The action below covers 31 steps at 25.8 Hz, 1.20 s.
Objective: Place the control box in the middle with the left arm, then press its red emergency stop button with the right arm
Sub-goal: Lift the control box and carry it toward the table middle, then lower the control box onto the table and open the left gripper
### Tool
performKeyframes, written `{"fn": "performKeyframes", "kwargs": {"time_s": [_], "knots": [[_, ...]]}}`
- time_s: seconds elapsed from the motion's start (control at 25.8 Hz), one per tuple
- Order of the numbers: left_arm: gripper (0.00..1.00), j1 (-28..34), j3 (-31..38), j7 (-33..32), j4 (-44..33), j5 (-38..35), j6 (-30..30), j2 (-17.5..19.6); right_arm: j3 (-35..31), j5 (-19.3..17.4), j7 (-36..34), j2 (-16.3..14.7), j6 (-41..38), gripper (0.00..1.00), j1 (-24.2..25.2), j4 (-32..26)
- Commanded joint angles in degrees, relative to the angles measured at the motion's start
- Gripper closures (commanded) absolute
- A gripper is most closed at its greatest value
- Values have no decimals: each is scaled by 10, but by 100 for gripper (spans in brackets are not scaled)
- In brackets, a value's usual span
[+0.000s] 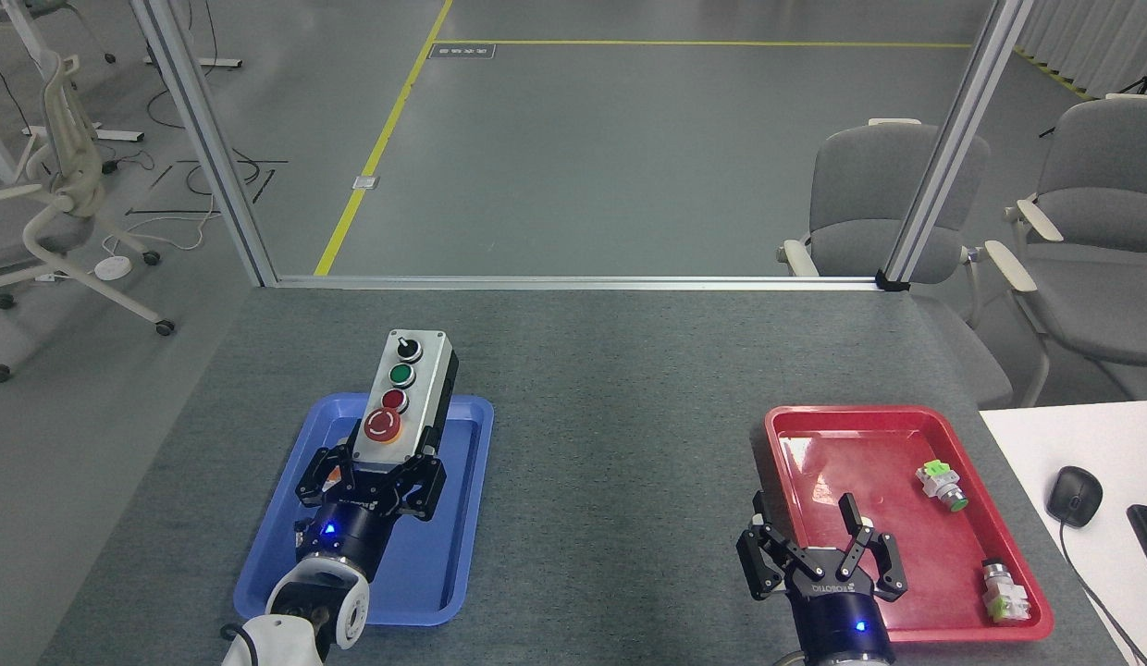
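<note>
Left gripper (375, 462) fingers pinch the control box (409, 390) above the blue tray (444, 564) — right gripper (819, 546) fingers spread.

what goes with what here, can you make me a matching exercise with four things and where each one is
Things:
1. control box
2. green-capped button unit
3. computer mouse
4. right gripper

Places:
A. on the white desk at the right
B. open, above the red tray's near left corner
C. clamped in the left gripper, over the blue tray
D. lying inside the red tray

Pairs: 1-C, 2-D, 3-A, 4-B
</note>
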Motion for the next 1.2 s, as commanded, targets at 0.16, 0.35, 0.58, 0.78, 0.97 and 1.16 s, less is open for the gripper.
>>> {"fn": "performKeyframes", "kwargs": {"time_s": [0.16, 0.35, 0.58, 0.78, 0.97, 1.16], "knots": [[100, 16, -179, -10, -36, -6, 12, -43, 0, 0, 0, -1, 0, 2, 0, 4], [100, -24, -212, -11, 105, -115, 41, -131, 0, 0, 1, 0, 0, 2, 0, 4], [100, -57, -285, -11, 169, -123, 68, -133, 1, 0, 1, 4, -1, 2, 0, 3], [100, -58, -292, -13, 181, -123, 75, -133, 1, 0, 2, 5, -1, 2, 0, 4], [87, -58, -302, -15, 188, -123, 76, -133, 1, 1, 3, 9, -2, 2, 0, 4], [74, -58, -310, -15, 199, -122, 78, -133, 1, 1, 4, 12, -1, 2, 0, 4]]}}
